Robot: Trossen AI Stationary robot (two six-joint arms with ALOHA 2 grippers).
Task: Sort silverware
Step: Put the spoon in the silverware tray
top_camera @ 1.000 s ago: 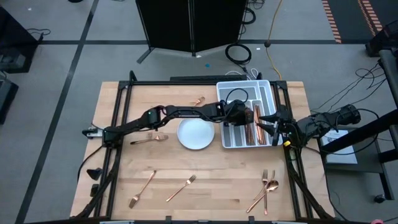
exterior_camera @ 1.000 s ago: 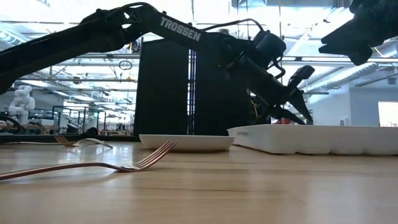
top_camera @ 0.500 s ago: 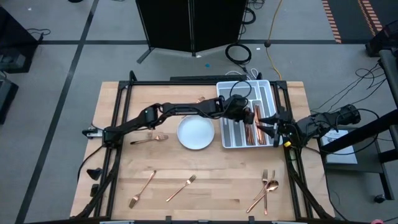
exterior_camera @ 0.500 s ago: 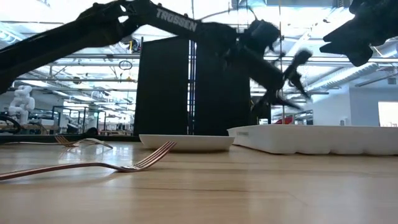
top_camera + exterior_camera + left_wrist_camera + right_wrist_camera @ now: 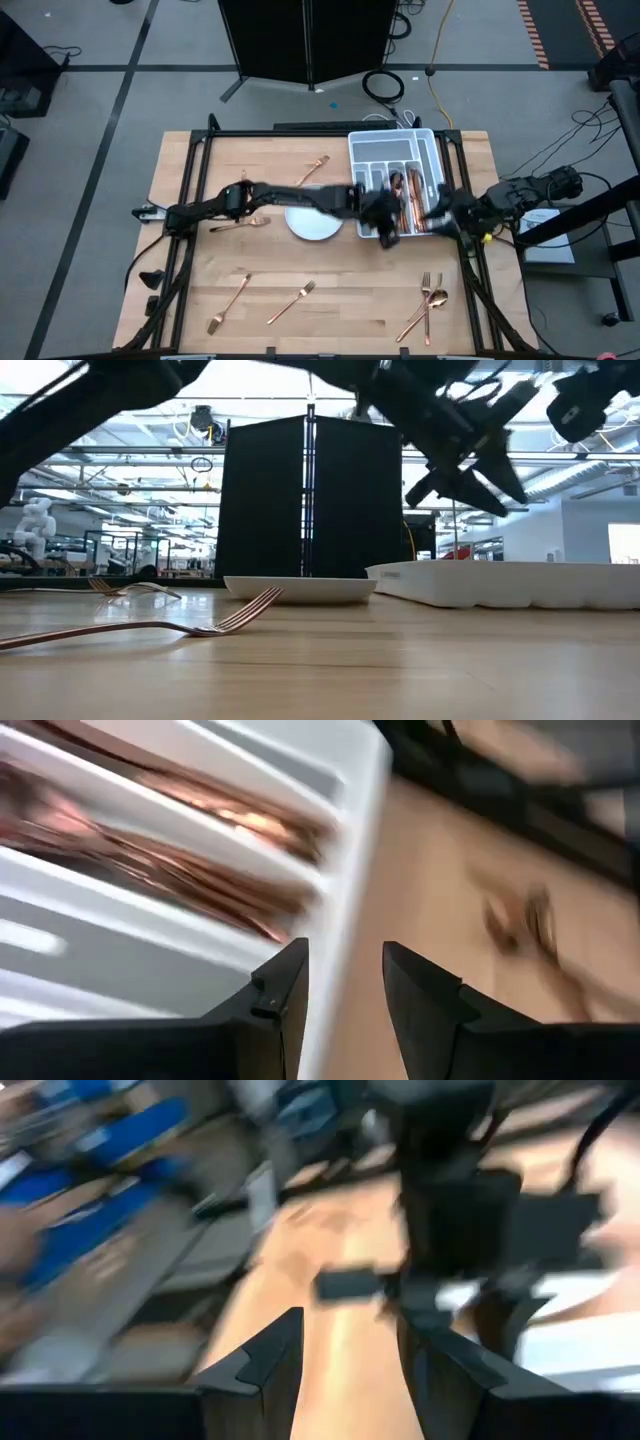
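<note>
The silverware is copper-coloured. Several pieces lie in the white divided tray (image 5: 393, 172) as a copper bundle (image 5: 406, 198), also seen in the left wrist view (image 5: 200, 850). Loose forks and spoons lie on the table (image 5: 318, 162) (image 5: 240, 222) (image 5: 230, 300) (image 5: 292, 300) (image 5: 426, 305). My left gripper (image 5: 386, 232) (image 5: 345, 990) hangs above the tray's near edge, open and empty; in the low view it stands well above the tray (image 5: 485, 475). My right gripper (image 5: 436, 214) (image 5: 350, 1360) is moving at the tray's right side, open and empty.
A round white plate (image 5: 312, 226) sits left of the tray, partly under my left arm. A fork (image 5: 150, 626) lies close in front of the low camera. Bare wood lies along the table's near middle (image 5: 350, 300).
My left gripper has risen out of the tray and swung from over its middle toward its near edge, rolling about its own axis as it went. My right gripper has turned a little toward the table's near edge. The silverware in the tray has stayed put.
</note>
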